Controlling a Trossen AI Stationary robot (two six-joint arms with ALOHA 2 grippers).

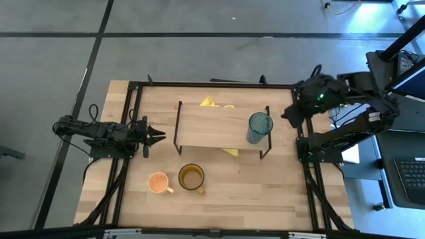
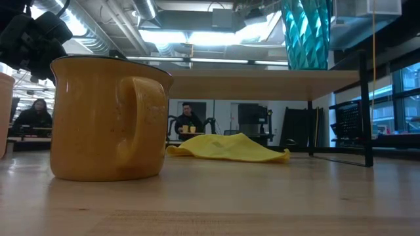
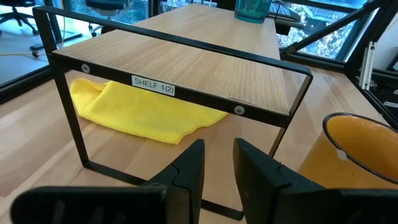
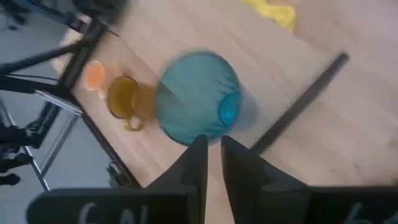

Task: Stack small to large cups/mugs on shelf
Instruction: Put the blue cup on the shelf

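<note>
The teal ribbed tumbler [image 1: 259, 127] stands upright on the right end of the wooden shelf [image 1: 212, 125]; it also shows in the low view [image 2: 306, 33] and the right wrist view [image 4: 198, 96]. The amber mug [image 1: 191, 177] and the small orange mug [image 1: 158, 182] stand side by side on the table, near of the shelf. My left gripper [image 1: 159, 135] is by the shelf's left end, low over the table, with its fingers [image 3: 217, 168] close together and empty. My right gripper [image 1: 289, 117] is raised just right of the tumbler, with its fingers [image 4: 213, 155] close together and empty.
A yellow cloth [image 1: 214, 103] lies on the table under the shelf and sticks out at its far and near sides [image 2: 226, 147]. Black frame rails [image 1: 133, 119] run along the table's edges. A desk with a keyboard [image 1: 412, 172] stands to the right.
</note>
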